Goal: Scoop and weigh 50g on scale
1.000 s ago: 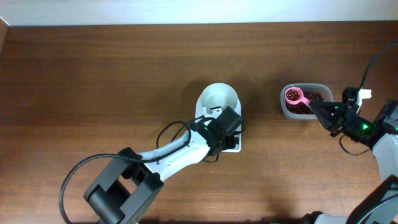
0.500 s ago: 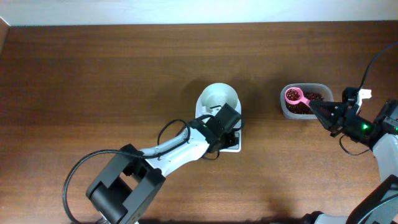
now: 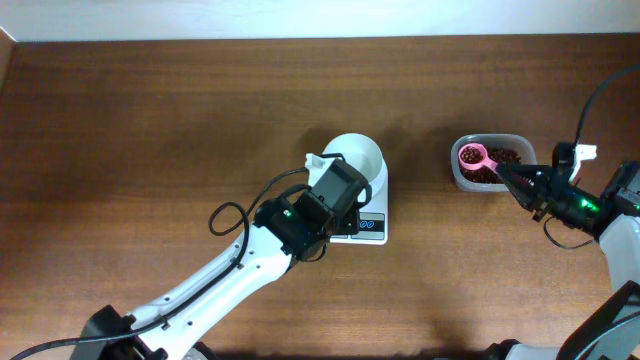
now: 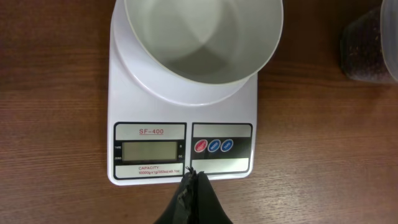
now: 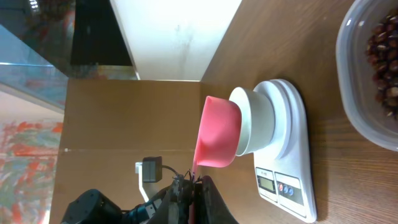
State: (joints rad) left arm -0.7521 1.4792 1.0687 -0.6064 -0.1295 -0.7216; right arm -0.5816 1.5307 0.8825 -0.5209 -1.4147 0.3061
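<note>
The white scale (image 4: 183,118) sits flat mid-table, its round bowl (image 4: 203,37) empty (grey display, red and blue buttons in front), with the dark red-brown beans (image 3: 503,157) heaped in a clear tub (image 3: 458,176) well to its right.

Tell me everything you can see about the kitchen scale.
The scale is a flat white plastic slab lying level on the wooden table. A round white bowl, empty, sits on its platform. Its front panel has a grey display, the marking SF-400, and one red and two blue buttons. The shut left gripper hangs at its front edge.

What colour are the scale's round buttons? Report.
Round buttons: one red, two blue, on the small white digital scale; best in left wrist view.
</note>
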